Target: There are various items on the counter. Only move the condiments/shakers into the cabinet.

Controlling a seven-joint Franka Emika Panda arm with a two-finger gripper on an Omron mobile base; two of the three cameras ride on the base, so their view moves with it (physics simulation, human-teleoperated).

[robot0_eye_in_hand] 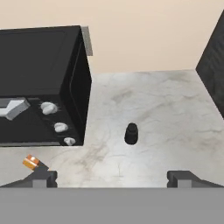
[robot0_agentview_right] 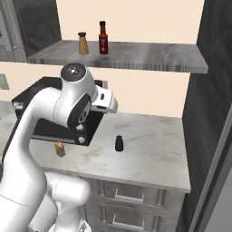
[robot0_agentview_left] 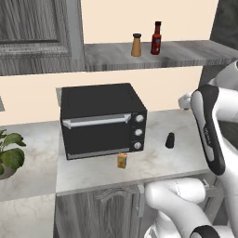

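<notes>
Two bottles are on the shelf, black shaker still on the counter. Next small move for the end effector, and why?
Probably lower the open end effector toward the short black shaker and centre it between the fingers. The tan shaker with black cap and slim red sauce bottle already stand on the grey shelf board; the black one stands alone on the marbled counter, ahead of the wide-apart fingertips.

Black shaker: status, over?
Gripper open, empty, above counter. Black shaker upright on counter, ungrasped. Tan shaker, red bottle on shelf. Path clear.
</notes>
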